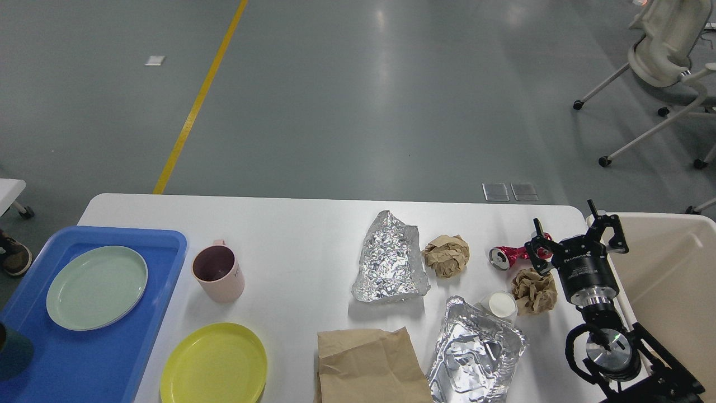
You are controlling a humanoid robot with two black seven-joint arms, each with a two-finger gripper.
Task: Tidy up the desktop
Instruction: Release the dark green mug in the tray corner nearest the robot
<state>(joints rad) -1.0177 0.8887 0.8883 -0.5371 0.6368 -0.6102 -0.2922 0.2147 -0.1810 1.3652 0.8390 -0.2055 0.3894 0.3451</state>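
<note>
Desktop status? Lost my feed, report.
Right gripper open, empty, beside red can. Left not in view. Desktop cluttered: foil, paper wads, plates, mug. Nothing blocking.

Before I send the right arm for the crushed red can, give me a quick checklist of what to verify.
1. Right gripper open and empty: ok.
2. Red can lying on the table, its open end showing: ok.
3. Approach clear: not ok, a crumpled paper ball lies close beside the can.
4. Beige bin open for the drop: ok.
5. White cup out of the path: ok.
6. Left gripper position: cannot tell, not in view.
</note>
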